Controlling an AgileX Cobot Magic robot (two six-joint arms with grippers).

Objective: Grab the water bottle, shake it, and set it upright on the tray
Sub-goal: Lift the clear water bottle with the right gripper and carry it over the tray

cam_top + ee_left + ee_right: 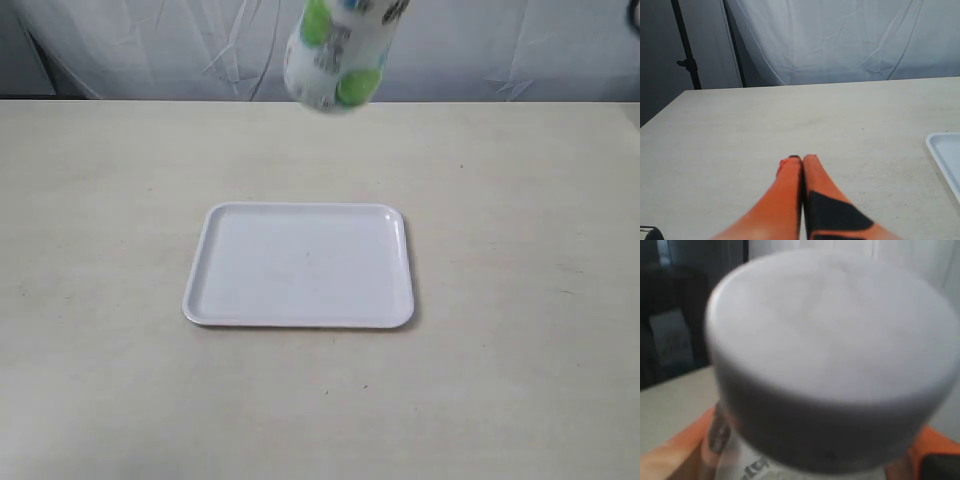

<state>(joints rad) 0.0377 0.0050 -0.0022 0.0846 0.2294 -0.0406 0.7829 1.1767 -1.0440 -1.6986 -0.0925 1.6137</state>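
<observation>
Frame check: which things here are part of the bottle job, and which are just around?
Job: water bottle, held aloft in the right gripper; tray on the table.
Not part of it: left gripper, shut, holding nothing; white backdrop sheet; black stand.

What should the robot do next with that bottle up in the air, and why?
Probably lower the water bottle toward the tray, turning it upright: the right gripper holds it high above the table, tilted and blurred, and nothing stands on the tray yet.
</observation>
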